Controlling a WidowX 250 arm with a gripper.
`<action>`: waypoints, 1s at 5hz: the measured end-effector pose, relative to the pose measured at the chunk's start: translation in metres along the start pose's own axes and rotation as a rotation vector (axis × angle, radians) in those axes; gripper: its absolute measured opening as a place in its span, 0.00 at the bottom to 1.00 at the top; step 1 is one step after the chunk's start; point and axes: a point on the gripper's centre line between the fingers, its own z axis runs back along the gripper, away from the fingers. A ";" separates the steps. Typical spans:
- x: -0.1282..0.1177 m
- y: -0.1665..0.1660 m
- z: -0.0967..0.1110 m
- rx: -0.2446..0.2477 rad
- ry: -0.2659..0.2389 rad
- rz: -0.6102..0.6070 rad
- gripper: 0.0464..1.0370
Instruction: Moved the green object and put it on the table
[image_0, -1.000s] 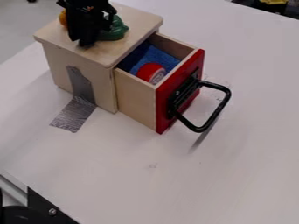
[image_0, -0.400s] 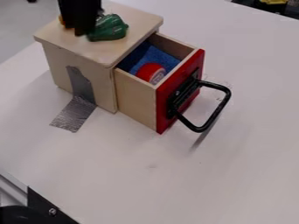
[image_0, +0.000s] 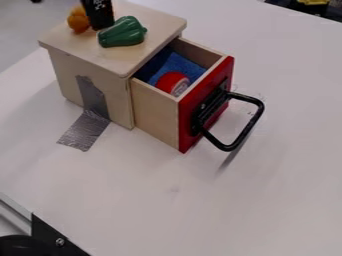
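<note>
Since it's up on the lid of the wooden box (image_0: 69, 80), the green pepper (image_0: 123, 33) has to come off that box and down to the table (image_0: 267, 200). Looks like toy plastic: probably light, stiff, not fragile. Glossy curved skin, so it may slip or roll if pinched off-centre. Best hold: across the narrower width, mid-body, both sides evenly. The pepper lies on the box lid, on the drawer side of the black gripper (image_0: 101, 23), right next to it; can't tell if touching. Can't tell if the gripper is released or clenched either. Orange object (image_0: 78, 20) on the same box lid, on the gripper's other side.
</note>
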 end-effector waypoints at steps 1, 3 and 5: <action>-0.003 0.005 -0.029 -0.042 0.030 -0.003 0.96; 0.007 0.015 -0.045 -0.014 0.088 0.015 0.96; 0.022 0.008 -0.048 0.005 0.133 0.012 0.64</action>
